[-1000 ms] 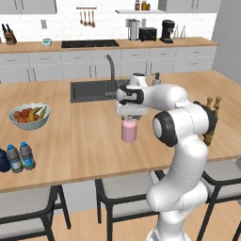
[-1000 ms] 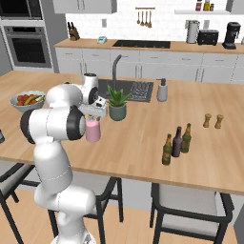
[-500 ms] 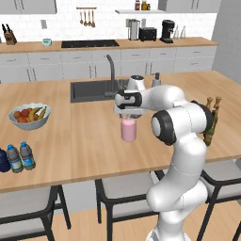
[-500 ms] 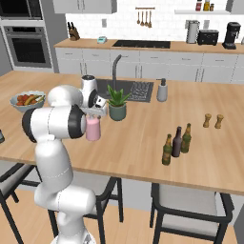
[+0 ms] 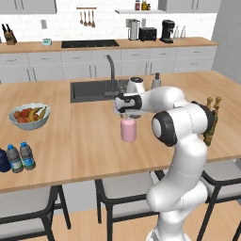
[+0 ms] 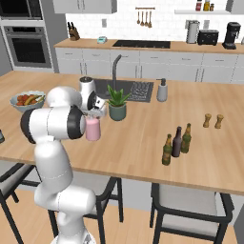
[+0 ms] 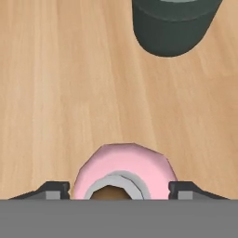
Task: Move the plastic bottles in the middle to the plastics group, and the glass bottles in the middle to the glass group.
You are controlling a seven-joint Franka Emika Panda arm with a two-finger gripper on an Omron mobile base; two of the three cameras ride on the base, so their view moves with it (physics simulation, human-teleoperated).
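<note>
The wide pink bottle [image 5: 128, 130] with a white cap stands upright mid-counter, also seen in the right base view [image 6: 93, 129]. My gripper [image 5: 128, 116] reaches down over its cap from above. In the hand view the pink bottle [image 7: 123, 167] sits between my two fingertips [image 7: 58, 188], which flank its sides closely; the gripper [image 7: 120, 189] still looks open. Two small blue-labelled water bottles [image 5: 20, 157] stand beside a navy bottle [image 5: 2, 160] at the counter's left front. Three slim long-necked bottles [image 6: 177, 141] stand together at the right.
A dark pot with a green plant [image 6: 117, 110] stands just behind the pink bottle, close in the hand view [image 7: 172, 25]. A fruit bowl [image 5: 29, 116] sits at the left, the sink [image 5: 92, 89] behind, two wooden mills [image 6: 213, 120] far right. Stools line the front edge.
The fingers have stayed wide open about the pink bottle's sides. The hand has stayed over the bottle, and the bottle has not moved.
</note>
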